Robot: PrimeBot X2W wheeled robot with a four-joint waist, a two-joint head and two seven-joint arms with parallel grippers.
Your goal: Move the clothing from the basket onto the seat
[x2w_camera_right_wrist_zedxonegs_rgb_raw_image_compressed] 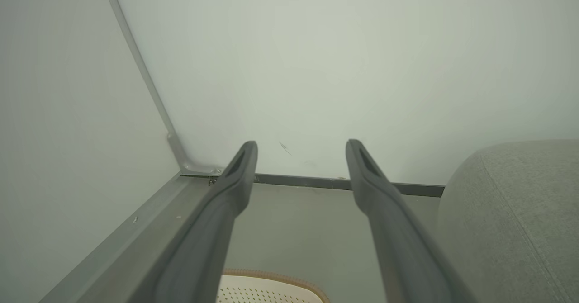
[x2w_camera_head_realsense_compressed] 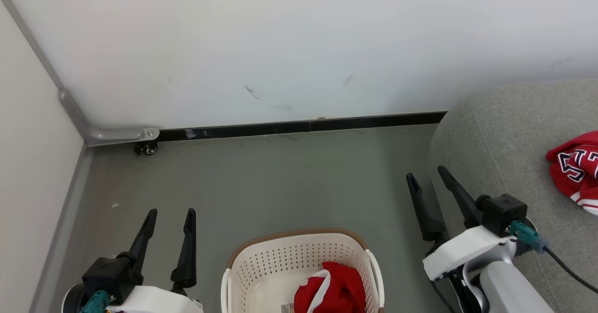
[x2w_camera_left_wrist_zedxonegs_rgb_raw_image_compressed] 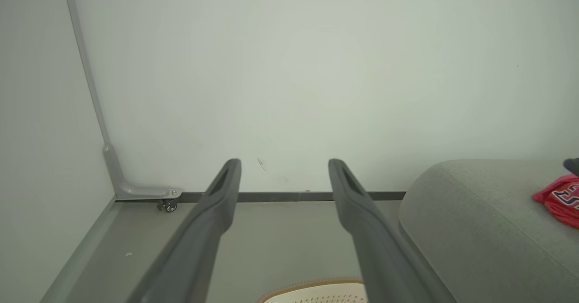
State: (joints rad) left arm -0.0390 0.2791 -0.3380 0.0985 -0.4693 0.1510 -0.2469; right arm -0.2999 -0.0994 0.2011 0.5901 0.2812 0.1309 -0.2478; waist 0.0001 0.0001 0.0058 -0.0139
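Bearing block lettering (x2w_camera_head_realsense_compressed: 575, 166), garment (x2w_camera_head_realsense_compressed: 566, 186) on seat (x2w_camera_head_realsense_compressed: 495, 135)

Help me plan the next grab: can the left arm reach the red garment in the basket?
Probably yes: the left gripper stands open beside the basket, whose top is uncovered; nothing blocks the red garment.

Basket (x2w_camera_head_realsense_compressed: 261, 266): cream-white, dotted perforations, brown rim.
Garment in basket (x2w_camera_head_realsense_compressed: 345, 287): red, white stripe.
Garment on seat (x2w_camera_head_realsense_compressed: 572, 173): red, black-and-white block lettering, white-striped hem.
Seat (x2w_camera_head_realsense_compressed: 495, 135): plain grey fabric.
Floor (x2w_camera_head_realsense_compressed: 280, 182): grey-green.
Wall (x2w_camera_head_realsense_compressed: 280, 37): white; skirting (x2w_camera_head_realsense_compressed: 299, 127) black.
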